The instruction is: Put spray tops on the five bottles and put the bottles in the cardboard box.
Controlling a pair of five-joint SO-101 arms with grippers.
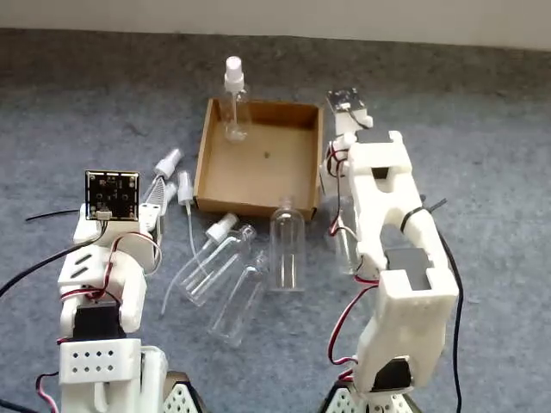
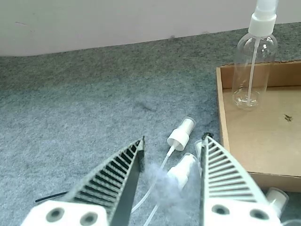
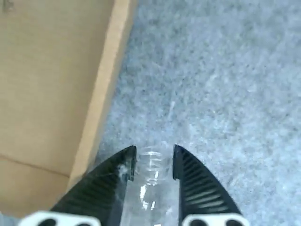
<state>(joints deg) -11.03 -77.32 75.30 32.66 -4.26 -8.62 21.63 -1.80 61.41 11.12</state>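
Grabbing a spray top [image 2: 181, 133] looks next: left gripper [image 2: 174, 139] hangs part open over two at the cardboard box's [image 1: 201, 168] 9 o'clock, so centre on one cap. Right gripper [image 3: 154, 153] is clamped on an uncapped bottle [image 3: 151, 168] at 4 o'clock.

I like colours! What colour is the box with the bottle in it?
Brown; the cardboard box shows best in the high view.

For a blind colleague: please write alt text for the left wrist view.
The left claw hangs open over loose spray tops on grey carpet; beside them, a capped bottle stands upright in the cardboard box.
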